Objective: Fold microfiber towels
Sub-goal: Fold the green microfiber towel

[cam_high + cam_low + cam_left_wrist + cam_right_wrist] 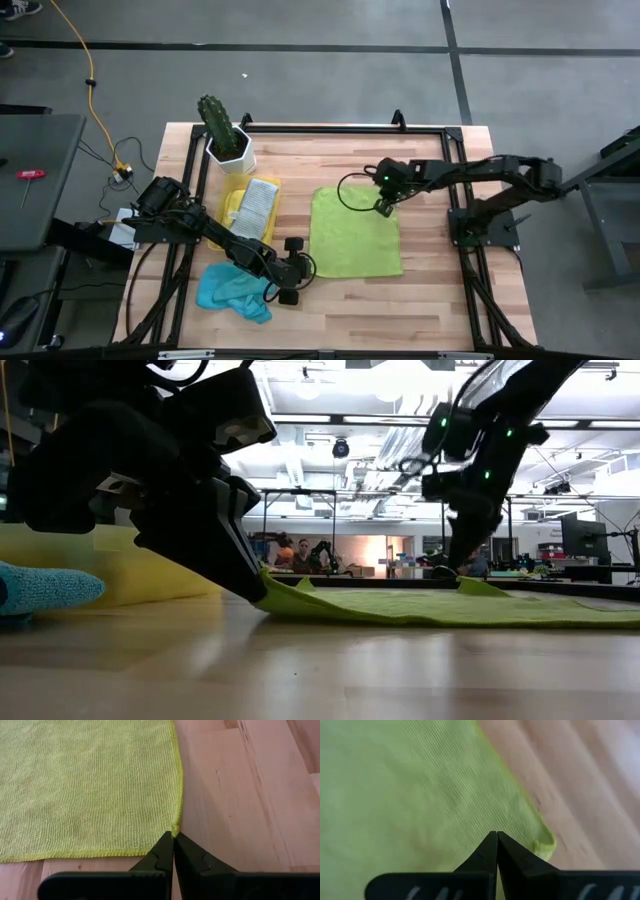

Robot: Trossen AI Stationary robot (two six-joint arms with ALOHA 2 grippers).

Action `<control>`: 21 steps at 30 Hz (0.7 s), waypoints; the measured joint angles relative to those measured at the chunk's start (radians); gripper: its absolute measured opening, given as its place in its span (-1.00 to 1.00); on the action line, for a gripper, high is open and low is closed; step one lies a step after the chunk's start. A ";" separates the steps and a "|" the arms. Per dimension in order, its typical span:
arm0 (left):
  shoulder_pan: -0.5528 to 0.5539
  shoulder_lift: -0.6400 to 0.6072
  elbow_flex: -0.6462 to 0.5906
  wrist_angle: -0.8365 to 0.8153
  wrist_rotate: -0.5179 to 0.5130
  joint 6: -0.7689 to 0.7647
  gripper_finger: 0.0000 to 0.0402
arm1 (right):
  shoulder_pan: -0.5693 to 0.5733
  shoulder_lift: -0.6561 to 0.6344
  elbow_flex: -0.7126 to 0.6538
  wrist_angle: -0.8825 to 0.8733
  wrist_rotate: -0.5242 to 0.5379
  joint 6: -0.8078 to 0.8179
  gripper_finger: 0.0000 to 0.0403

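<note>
A lime green microfiber towel (355, 235) lies spread on the wooden table's middle. My left gripper (306, 267) is shut at its near left corner. My right gripper (383, 209) is shut at its far right corner. In the low view, the left gripper (252, 588) stands large and close, and the right gripper (460, 568) stands farther back. A crumpled light blue towel (235, 290) lies at the near left, under the left arm. A grey towel (260, 203) rests on a yellow tray (236, 190). My left gripper pinches the green towel's near left corner (174, 828) between its two fingertips, slanting down from the table's left. That corner (266, 592) is raised slightly while the rest lies flat. My right gripper is shut just above the towel near its far right corner, pointing steeply down. The corner tip (545, 845) curls over beside the fingers. That corner (480, 586) stands a little off the table.
A cactus in a white pot (226, 135) stands at the far left, behind the tray. A black frame rail (330, 129) runs along the table's far edge and sides. Bare wood (400, 305) lies between the green towel and the near edge.
</note>
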 joint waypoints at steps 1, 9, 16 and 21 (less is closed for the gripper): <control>0.000 0.000 0.000 0.000 0.000 0.000 -0.99 | -0.001 0.024 0.000 0.000 0.000 0.000 -1.00; 0.000 0.000 0.000 0.002 0.000 0.000 -0.99 | -0.001 0.133 0.000 0.024 0.183 -0.004 -1.00; 0.000 0.000 0.000 0.009 0.000 0.000 -0.99 | -0.017 0.091 0.000 -0.084 0.349 0.034 -1.00; 0.000 0.000 0.000 0.015 0.002 0.000 -0.99 | -0.006 0.055 0.000 -0.214 0.425 0.089 -1.00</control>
